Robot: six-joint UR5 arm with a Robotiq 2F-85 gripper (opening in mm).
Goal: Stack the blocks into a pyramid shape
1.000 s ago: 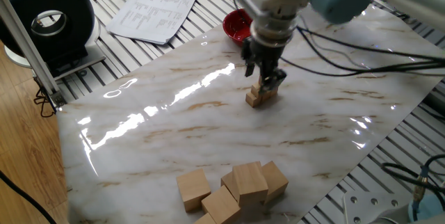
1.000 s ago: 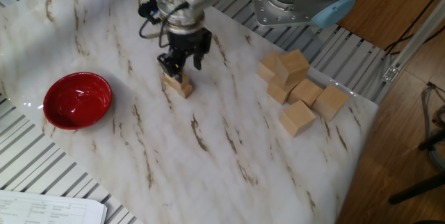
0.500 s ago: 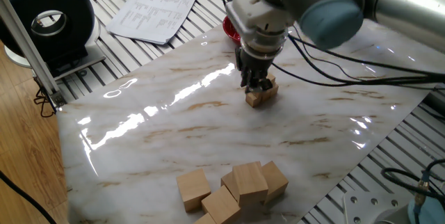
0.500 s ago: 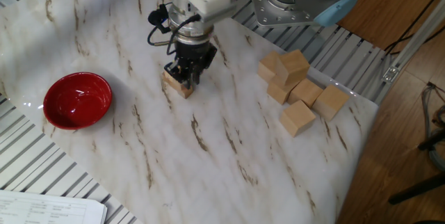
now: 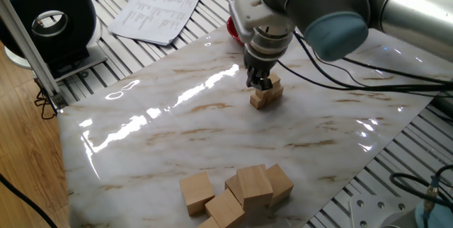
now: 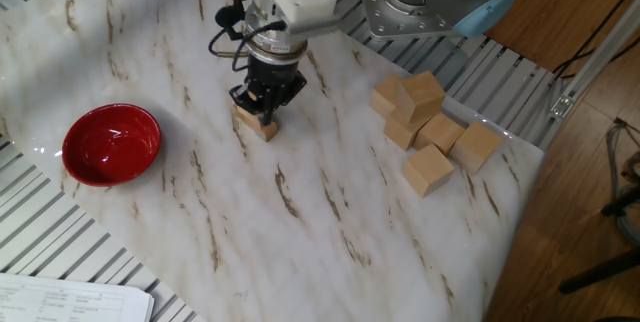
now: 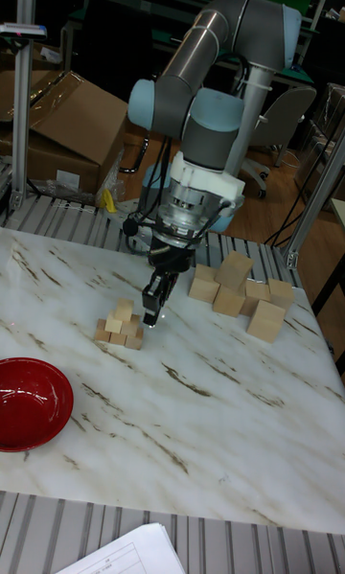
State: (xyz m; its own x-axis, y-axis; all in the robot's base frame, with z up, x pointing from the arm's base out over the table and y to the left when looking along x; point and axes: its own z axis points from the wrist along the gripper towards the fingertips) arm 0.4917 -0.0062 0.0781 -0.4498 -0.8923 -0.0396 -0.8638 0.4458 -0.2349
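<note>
On the marble tabletop (image 7: 220,411), your claw (image 7: 153,317) hung beside the small blocks (image 7: 119,326); its closure could not be told. They looked light, rigid and easily toppled, so you should have pinched opposite flat faces.

- Small tan blocks (image 7: 120,324): 6 seen in tall view, piled 3-2-1; partly hidden in other views.
- Large wood cubes (image 6: 428,122): approx 6, clustered, some overlap so count unsure.
- Red bowl (image 6: 111,144): 1.
- Arm w/ gripper (image 7: 153,314): 1.
- Paper sheets (image 5: 156,8): 1 stack.
- Marble-look tabletop (image 6: 300,222): 1.
</note>
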